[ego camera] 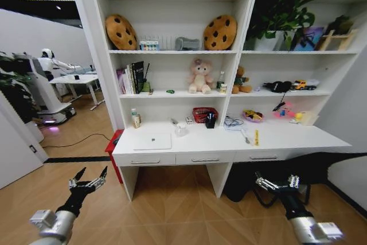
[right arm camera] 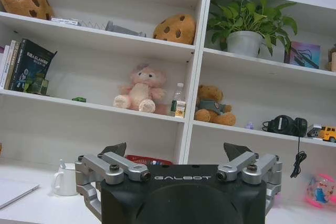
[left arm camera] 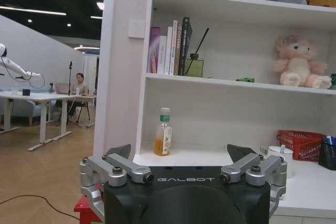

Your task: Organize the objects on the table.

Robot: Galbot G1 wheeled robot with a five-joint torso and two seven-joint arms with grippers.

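The white table [ego camera: 292, 137] stands ahead of me, built into tall shelving. A closed silver laptop [ego camera: 152, 140] lies on its left part, and its corner [right arm camera: 13, 191] shows in the right wrist view. A tiny green toy car [ego camera: 170, 91] sits on the shelf above the table, beside the pink plush [left arm camera: 245, 80] [right arm camera: 79, 99]. Thin pens [ego camera: 245, 136] lie right of centre. My left gripper [ego camera: 89, 177] [left arm camera: 180, 153] and right gripper [ego camera: 278, 183] [right arm camera: 176, 150] hang open and hold nothing, raised well above table height, well short of the table.
On the desk are a white mug [ego camera: 180, 130] [right arm camera: 65, 180], a red basket [ego camera: 203, 114], a drink bottle [left arm camera: 164, 139] and a yellow ruler [ego camera: 256, 137]. Three drawers [ego camera: 205, 158] run under the top. A red box [ego camera: 112, 144] stands at the table's left end. Wooden floor lies between me and the table.
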